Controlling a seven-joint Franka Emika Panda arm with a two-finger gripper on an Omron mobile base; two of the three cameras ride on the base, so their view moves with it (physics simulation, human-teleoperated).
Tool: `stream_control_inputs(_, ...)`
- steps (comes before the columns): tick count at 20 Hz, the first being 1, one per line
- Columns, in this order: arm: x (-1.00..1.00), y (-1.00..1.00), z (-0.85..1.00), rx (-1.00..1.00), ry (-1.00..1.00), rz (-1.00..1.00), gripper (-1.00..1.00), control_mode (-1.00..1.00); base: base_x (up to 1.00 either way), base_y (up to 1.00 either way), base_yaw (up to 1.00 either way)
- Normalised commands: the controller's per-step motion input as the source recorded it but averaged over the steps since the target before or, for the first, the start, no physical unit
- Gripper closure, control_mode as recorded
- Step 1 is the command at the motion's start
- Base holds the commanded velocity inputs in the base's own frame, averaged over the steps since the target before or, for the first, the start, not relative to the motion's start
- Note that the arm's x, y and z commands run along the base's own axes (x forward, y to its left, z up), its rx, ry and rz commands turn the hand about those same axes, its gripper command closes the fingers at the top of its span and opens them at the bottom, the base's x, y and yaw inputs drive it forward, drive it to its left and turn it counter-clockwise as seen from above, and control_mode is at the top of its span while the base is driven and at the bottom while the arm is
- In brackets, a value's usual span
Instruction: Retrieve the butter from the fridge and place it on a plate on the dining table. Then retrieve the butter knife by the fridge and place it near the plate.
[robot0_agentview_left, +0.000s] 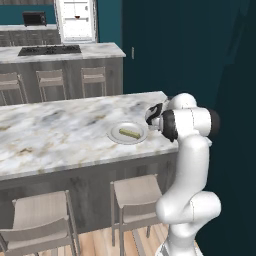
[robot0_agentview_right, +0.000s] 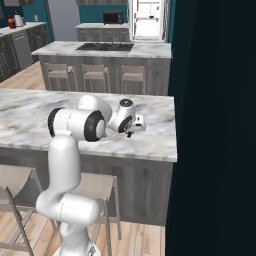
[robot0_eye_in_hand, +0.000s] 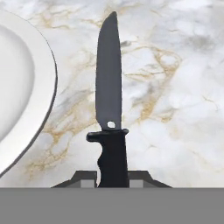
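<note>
Knife (robot0_eye_in_hand: 109, 100), handle clamped in the shut gripper (robot0_eye_in_hand: 112, 177), points its blade straight ahead over the table (robot0_eye_in_hand: 175, 87), plate (robot0_eye_in_hand: 26, 100) just beside.

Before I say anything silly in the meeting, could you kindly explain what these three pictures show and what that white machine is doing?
It is a white robot arm on a base that can drive, in a rendered kitchen. Two pictures come from cameras on the base, behind the arm to its left and to its right; they show the same scene from two sides. The third comes from a camera on the hand, looking along the gripper.

The arm reaches over the dining table, a long marbled top with stools under it. On it sits a round pale plate with the butter, a small yellowish stick, lying in it.

In the hand view, the gripper is shut on the handle of the black butter knife, whose blade points away over the marble, beside the plate's rim. Whether the knife touches the table I cannot tell.
</note>
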Motion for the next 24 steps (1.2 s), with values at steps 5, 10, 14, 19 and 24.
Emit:
stream_control_inputs(5,0.25,0.00,-0.26,0.00,0.00,0.00,1.00,-1.00,0.00,0.00,0.00)
stream_control_inputs(10,0.26,0.00,-0.24,0.00,0.00,0.00,1.00,-1.00,0.00,0.00,0.00)
stream_control_inputs(14,0.11,0.00,-0.08,0.00,0.00,0.00,1.00,-1.00,0.00,0.00,0.00)
stream_control_inputs(19,0.09,0.00,-0.05,0.00,0.00,0.00,1.00,-1.00,0.00,0.00,0.00)
stream_control_inputs(24,0.08,0.00,-0.06,0.01,0.00,0.00,-1.00,-1.00,0.00,0.00,0.00)
